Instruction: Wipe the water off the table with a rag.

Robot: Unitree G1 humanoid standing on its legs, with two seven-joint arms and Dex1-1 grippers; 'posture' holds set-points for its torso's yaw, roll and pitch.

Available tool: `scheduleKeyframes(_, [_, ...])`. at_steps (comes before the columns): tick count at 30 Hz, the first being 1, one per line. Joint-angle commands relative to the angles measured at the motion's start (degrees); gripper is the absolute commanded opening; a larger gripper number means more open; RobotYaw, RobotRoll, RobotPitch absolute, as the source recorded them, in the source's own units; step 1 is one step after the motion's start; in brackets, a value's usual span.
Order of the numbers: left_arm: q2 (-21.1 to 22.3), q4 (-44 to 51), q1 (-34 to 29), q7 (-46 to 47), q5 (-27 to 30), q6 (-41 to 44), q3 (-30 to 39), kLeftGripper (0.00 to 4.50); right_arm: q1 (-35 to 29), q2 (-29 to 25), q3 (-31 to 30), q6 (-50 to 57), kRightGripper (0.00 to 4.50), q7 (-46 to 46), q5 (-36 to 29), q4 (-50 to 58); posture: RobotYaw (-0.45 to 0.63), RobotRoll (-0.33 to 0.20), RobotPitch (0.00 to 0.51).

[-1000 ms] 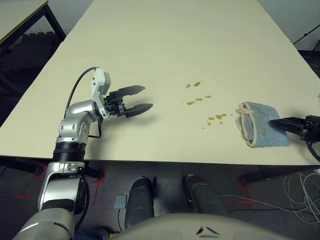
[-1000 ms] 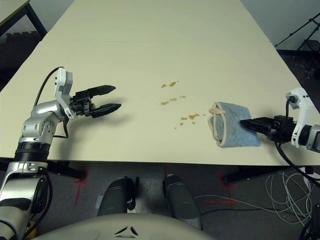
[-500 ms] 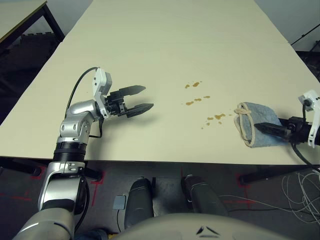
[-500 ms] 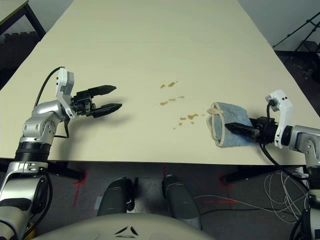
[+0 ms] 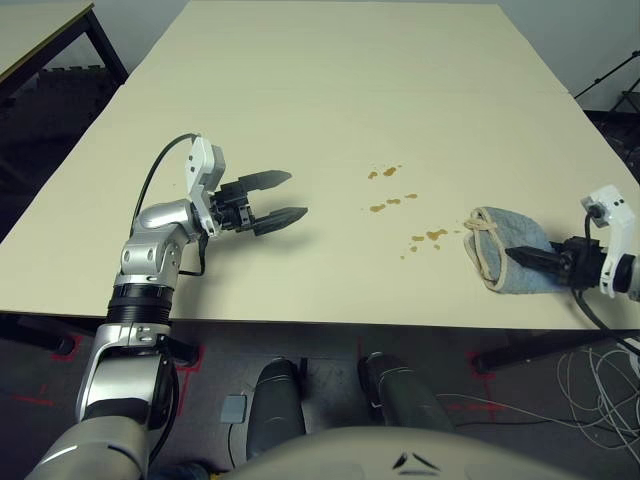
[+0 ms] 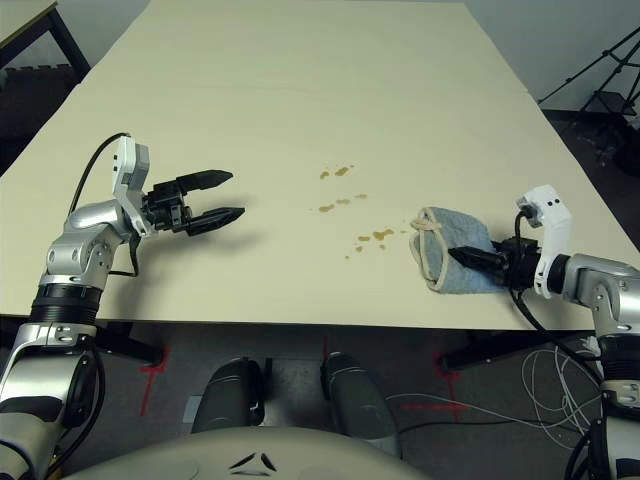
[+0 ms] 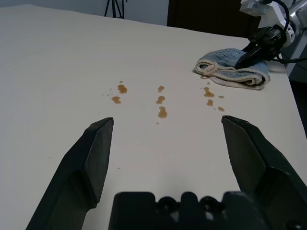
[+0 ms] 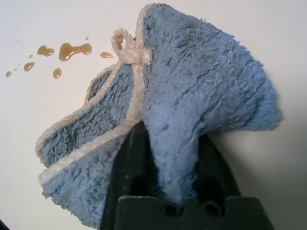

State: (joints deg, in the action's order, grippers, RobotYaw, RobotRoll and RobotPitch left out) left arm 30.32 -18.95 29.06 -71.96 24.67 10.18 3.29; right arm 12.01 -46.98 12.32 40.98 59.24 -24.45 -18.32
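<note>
**Right gripper pinching the rag, spill unwiped**

Right now I see the table (image 5: 330,90), big, pale beige and smooth, running away from me, its near edge crossing in front of both arms. Off at the far left corner sits a smaller beige table (image 5: 35,30) with a black frame, apart from the main one.

My left arm comes up over the near left part of the table, and the left gripper (image 5: 288,196) hangs above the surface with its two black fingers spread wide, nothing between them. From the left wrist camera those fingers (image 7: 93,153) frame bare tabletop, with the spill beyond them and the cloth farther off.

My right arm reaches in from the right edge. The right gripper (image 6: 462,257) points toward the middle of the table and has its fingers closed on a fold of the rag (image 6: 445,255). From the right wrist camera I see blue terry bunched up and squeezed between the two fingers (image 8: 132,163), with the cream hem and loop on the side facing the spill.

That blue-grey rag lies near the table's front edge on the right side, crumpled and partly lifted where it is pinched.

Just beside it, toward the centre, the water (image 5: 395,190) shows as scattered amber-brown drops and blotches, not touching the cloth.
</note>
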Motion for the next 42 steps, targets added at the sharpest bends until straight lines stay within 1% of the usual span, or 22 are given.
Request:
scheduleKeyframes(1, [0.1,-0.9,0.2,-0.1,-1.0,-0.6,-0.8,4.5,-0.5,0.9,-0.5,0.0,0.19,-1.2,0.4,-1.0,-0.26,0.0,0.114])
scheduleKeyframes(2, [0.2,-1.1,0.2,-0.2,-1.1,-0.7,-0.8,4.5,-0.1,1.0,0.0,-0.1,0.07,-1.5,0.1,-1.0,-0.26,0.0,0.115])
scheduleKeyframes(6, [0.4,-1.6,0.3,-0.5,-1.2,-0.9,-0.7,4.5,1.3,1.0,2.8,1.3,0.06,-2.6,-1.9,-0.2,-0.26,0.0,0.117])
scheduleKeyframes(10, [0.8,-1.8,0.3,-0.7,-1.3,-0.9,-0.7,4.5,2.4,1.0,5.2,5.4,0.06,-5.3,-4.3,3.6,-0.26,0.0,0.121])
scheduleKeyframes(12, [0.9,-1.8,0.3,-0.8,-1.3,-0.8,-0.8,4.5,2.9,1.8,4.9,6.9,0.06,-7.3,-4.7,5.7,-0.26,0.0,0.122])
scheduleKeyframes(18, [1.2,-1.9,0.3,-0.9,-1.3,-0.8,-0.7,4.5,1.9,4.6,1.1,7.5,0.06,-11.0,-2.7,9.7,-0.26,0.0,0.123])
scheduleKeyframes(22, [2.1,-1.9,0.1,-1.3,-1.5,-1.0,-0.6,4.5,0.7,7.7,-2.7,7.1,0.05,-12.7,-1.3,11.7,-0.25,0.0,0.126])
scheduleKeyframes(29, [2.8,-1.4,-0.3,-1.2,-1.2,-0.7,-0.5,4.5,-0.9,11.4,-6.8,10.2,0.05,-13.3,-2.0,17.4,-0.24,0.0,0.13])
scheduleKeyframes(32, [2.9,-1.2,-0.4,-1.0,-1.2,-0.6,-0.5,4.5,-1.4,13.5,-9.7,12.2,0.05,-13.5,-2.8,21.3,-0.24,0.0,0.132])
scheduleKeyframes(42, [2.9,-1.0,-0.5,-0.8,-1.3,-0.6,-0.6,4.5,-2.0,18.5,-15.3,18.3,0.05,-15.1,-4.4,30.9,-0.24,0.0,0.137])
